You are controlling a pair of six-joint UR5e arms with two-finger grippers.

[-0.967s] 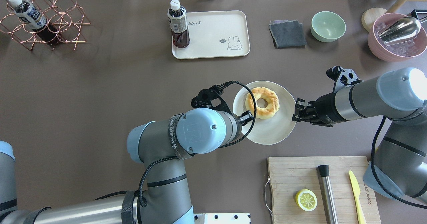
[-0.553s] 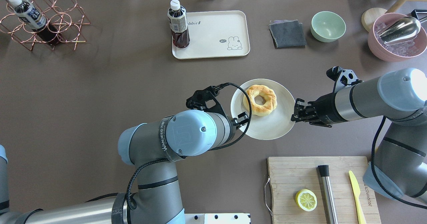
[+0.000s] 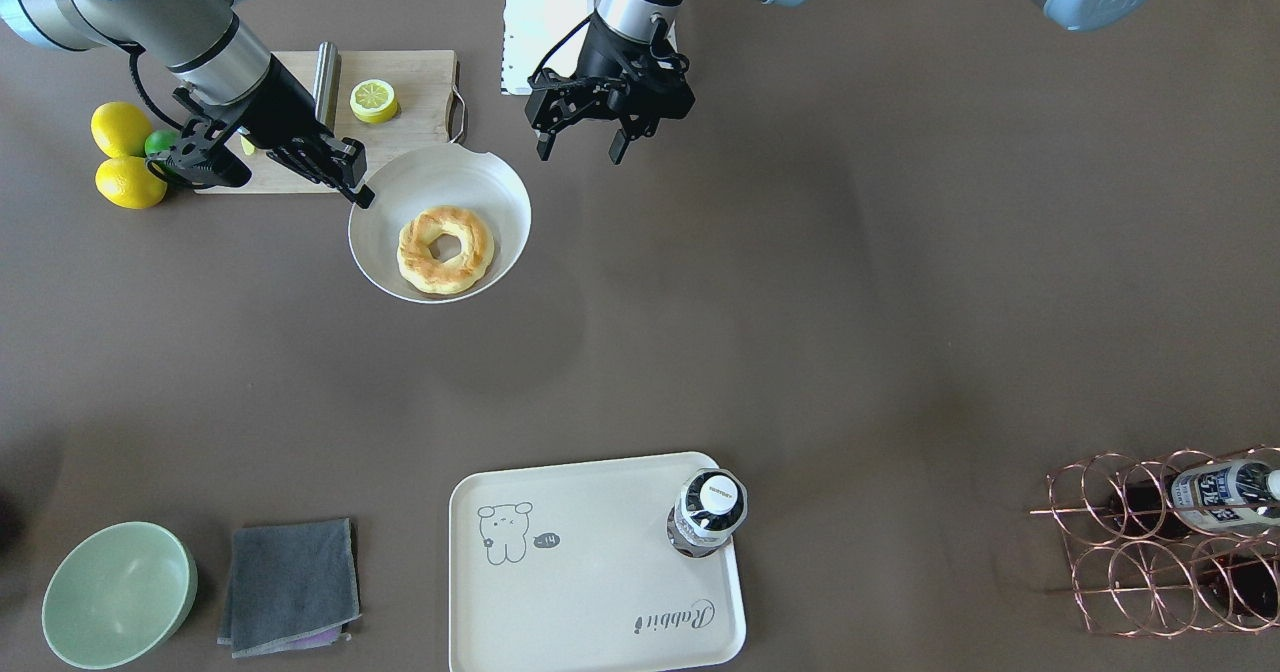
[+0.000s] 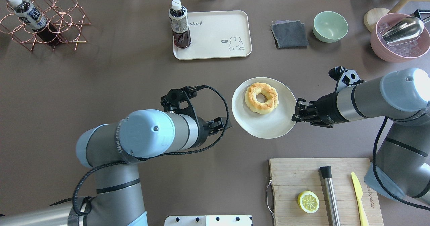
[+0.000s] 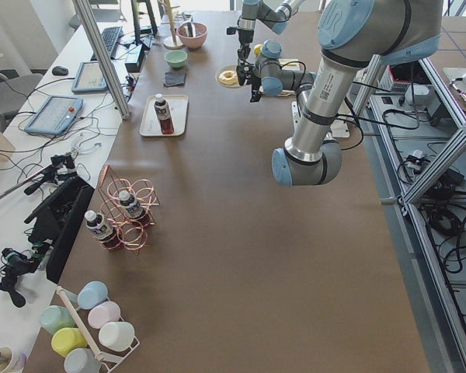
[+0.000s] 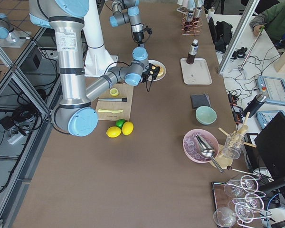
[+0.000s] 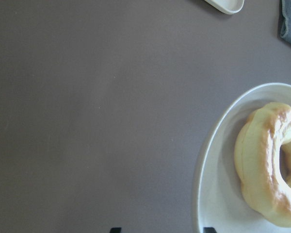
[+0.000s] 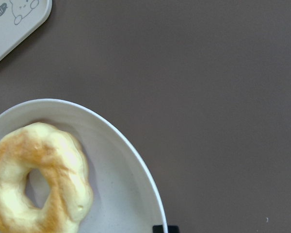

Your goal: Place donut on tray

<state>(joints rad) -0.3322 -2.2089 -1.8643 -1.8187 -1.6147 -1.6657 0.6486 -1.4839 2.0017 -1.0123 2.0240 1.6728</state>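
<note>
Seen from overhead, the golden, brown-patched ring donut (image 4: 261,98) lies in a smooth white notched-rim bowl (image 4: 268,129). It is well apart from the cream, round-cornered tray (image 4: 215,34) at its 11 o'clock, which is scripted "Rabbit" beside a bear drawing. A labelled bottle (image 4: 179,24) stands near the tray's 8 o'clock corner. The right gripper (image 4: 296,113) pinches the bowl's rim at 3 o'clock. The left gripper (image 3: 579,149) hangs spread and empty at 8 o'clock.
</note>
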